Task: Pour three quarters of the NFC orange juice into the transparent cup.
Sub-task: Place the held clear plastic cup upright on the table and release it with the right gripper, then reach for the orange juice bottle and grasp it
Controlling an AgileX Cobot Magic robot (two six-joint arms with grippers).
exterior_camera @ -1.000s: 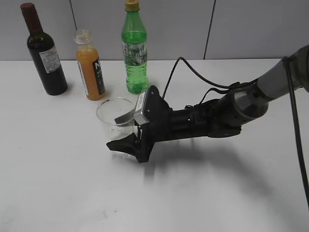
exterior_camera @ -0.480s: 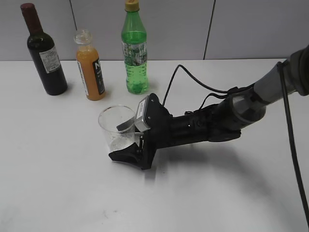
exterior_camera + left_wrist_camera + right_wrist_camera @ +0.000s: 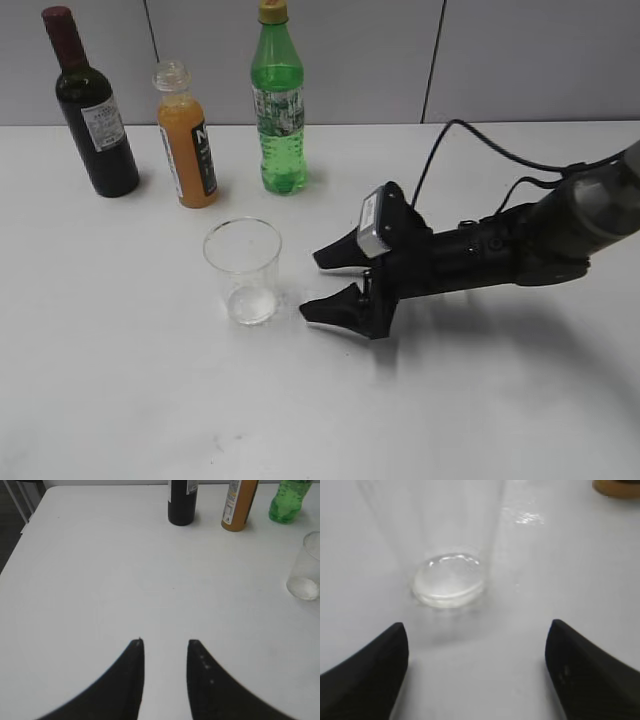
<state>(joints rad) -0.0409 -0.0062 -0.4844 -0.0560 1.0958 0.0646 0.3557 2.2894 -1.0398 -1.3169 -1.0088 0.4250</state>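
Standing empty at centre table, the transparent cup [image 3: 243, 271] awaits its pour while the right gripper [image 3: 328, 283] hovers at its 3 o'clock, jaws spread wide, the full, uncapped NFC orange juice [image 3: 186, 137] untouched at 11 o'clock.

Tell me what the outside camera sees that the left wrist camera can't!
Only the exterior view shows the right end effector, open beside the transparent cup, plus the bottle tops: the wine bottle's red cap, the green bottle's yellow cap, and the NFC orange juice neck. Only the left wrist view shows the left end effector, open over the bare white table. Both show the cup and all three bottles.
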